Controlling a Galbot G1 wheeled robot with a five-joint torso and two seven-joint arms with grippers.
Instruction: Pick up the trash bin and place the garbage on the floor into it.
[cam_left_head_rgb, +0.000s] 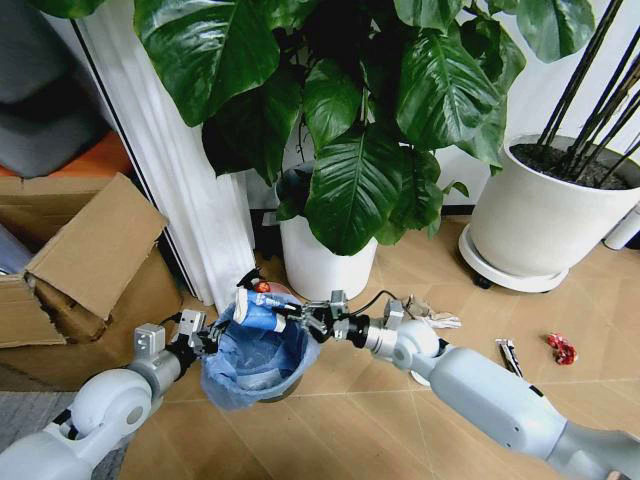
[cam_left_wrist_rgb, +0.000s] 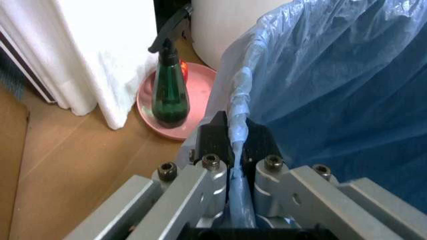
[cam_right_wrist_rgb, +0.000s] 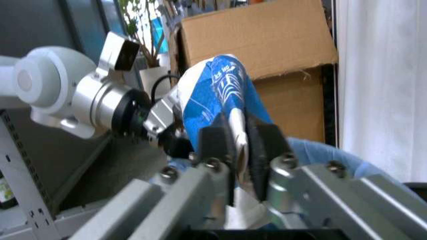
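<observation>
The trash bin (cam_left_head_rgb: 255, 365), a small dark bin lined with a crinkly light blue bag (cam_left_wrist_rgb: 333, 85), hangs just above the floor (cam_left_head_rgb: 400, 420). My left gripper (cam_left_head_rgb: 205, 335) is shut on its rim, and the bag edge is pinched between the fingers (cam_left_wrist_rgb: 213, 137). Over the bin's opening my right gripper (cam_left_head_rgb: 300, 318) is starting to open around a blue-white wrapper (cam_left_head_rgb: 258, 310) (cam_right_wrist_rgb: 220, 95). Other garbage lies on the wooden chevron floor to the right: a crumpled white tissue (cam_left_head_rgb: 432, 316), a thin stick wrapper (cam_left_head_rgb: 508, 355) and a red crumpled wrapper (cam_left_head_rgb: 562, 347).
A white pot (cam_left_head_rgb: 320, 260) with a large leafy plant stands right behind the bin, and a bigger white pot (cam_left_head_rgb: 545, 215) at the back right. A green spray bottle (cam_left_wrist_rgb: 170, 92) stands on a pink saucer (cam_left_wrist_rgb: 150, 112) by the white curtain (cam_left_head_rgb: 190, 190). An open cardboard box (cam_left_head_rgb: 90, 260) sits left.
</observation>
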